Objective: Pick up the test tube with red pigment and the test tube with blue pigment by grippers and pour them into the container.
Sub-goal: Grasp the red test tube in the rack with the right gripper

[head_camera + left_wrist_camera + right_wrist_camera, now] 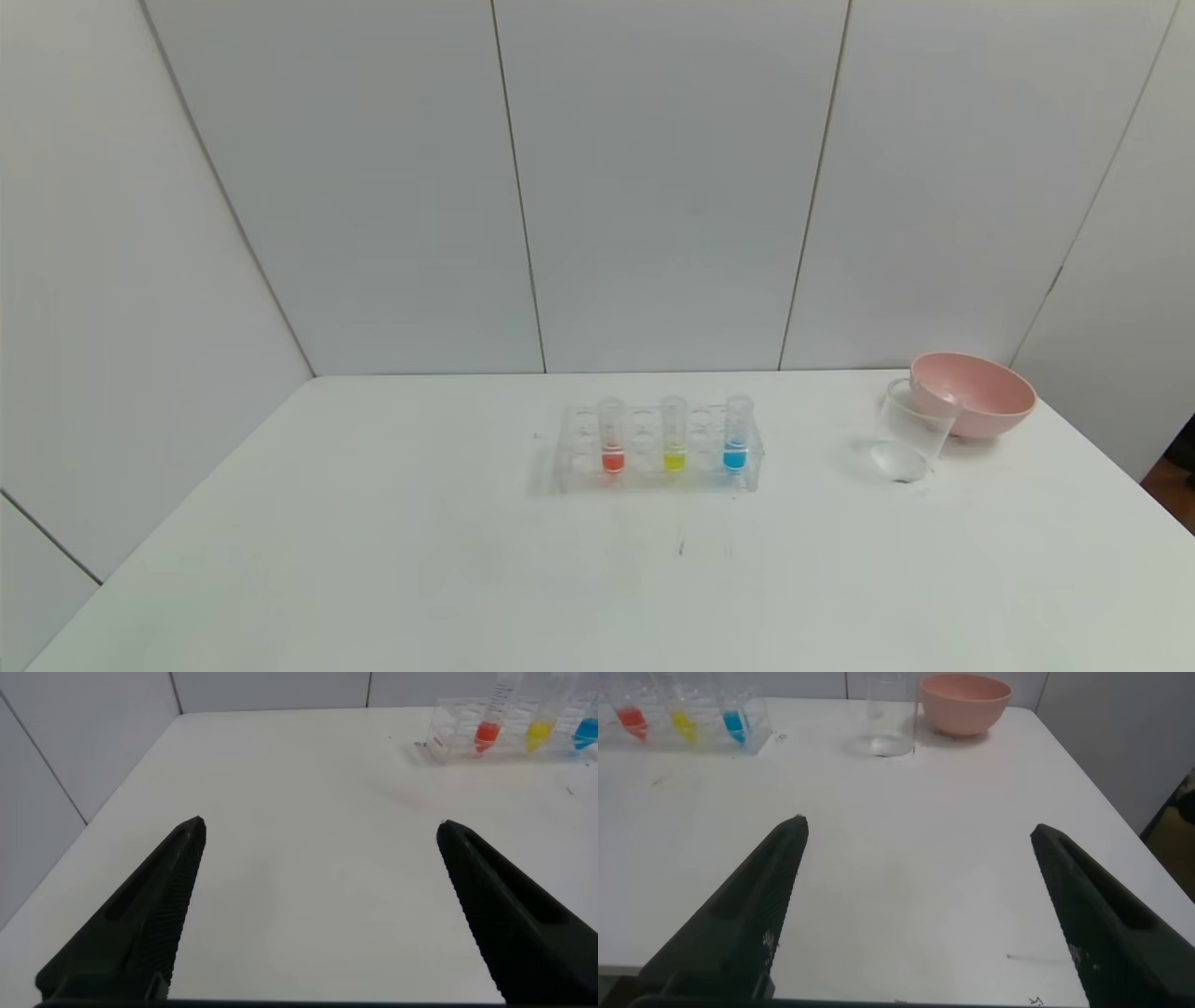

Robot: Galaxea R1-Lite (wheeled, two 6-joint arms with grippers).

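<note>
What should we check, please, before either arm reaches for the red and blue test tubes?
1. Test tube with red pigment upright in the clear tube rack: ok.
2. Test tube with blue pigment upright at the rack's other end, yellow tube between them: ok.
3. Left gripper open, above bare table, nothing held: ok.
4. Right gripper open, nothing held: ok.
5. Container upright, mouth free, just in front of the pink bowl: ok.
6. Whether the container touches the bowl: cannot tell.
</note>
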